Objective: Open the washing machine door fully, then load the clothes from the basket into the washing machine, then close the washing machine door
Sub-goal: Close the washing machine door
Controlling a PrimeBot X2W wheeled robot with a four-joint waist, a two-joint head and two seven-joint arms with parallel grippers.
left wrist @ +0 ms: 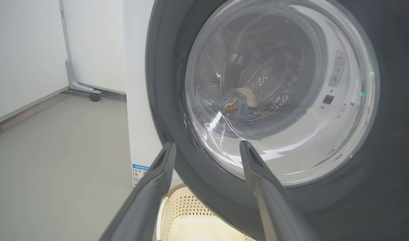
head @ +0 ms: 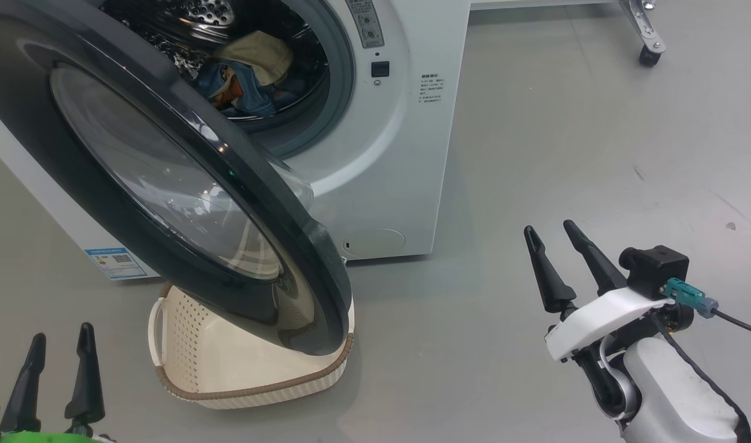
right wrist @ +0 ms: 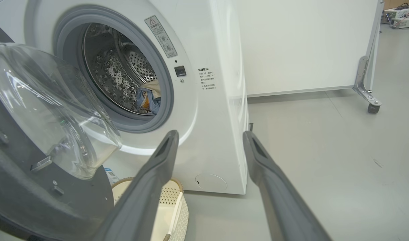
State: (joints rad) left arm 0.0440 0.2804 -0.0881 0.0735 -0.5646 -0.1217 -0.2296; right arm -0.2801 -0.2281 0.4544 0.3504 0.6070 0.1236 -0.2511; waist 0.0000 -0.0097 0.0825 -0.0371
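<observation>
My left claw (head: 63, 332) and right claw (head: 547, 227) are spread, empty. The clothes (head: 246, 80) lie inside the washing machine (head: 381, 172) and the basket (head: 252, 391) looks emptied. Next, I judge: push the half-open door (head: 166, 178) away, shut.

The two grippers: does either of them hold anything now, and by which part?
Nothing is held. The left gripper and the right gripper both stand open and empty; the clothes lie inside the washing machine.

Cream perforated basket (head: 190, 363) (brown rim), white washing machine (head: 406, 154)
</observation>
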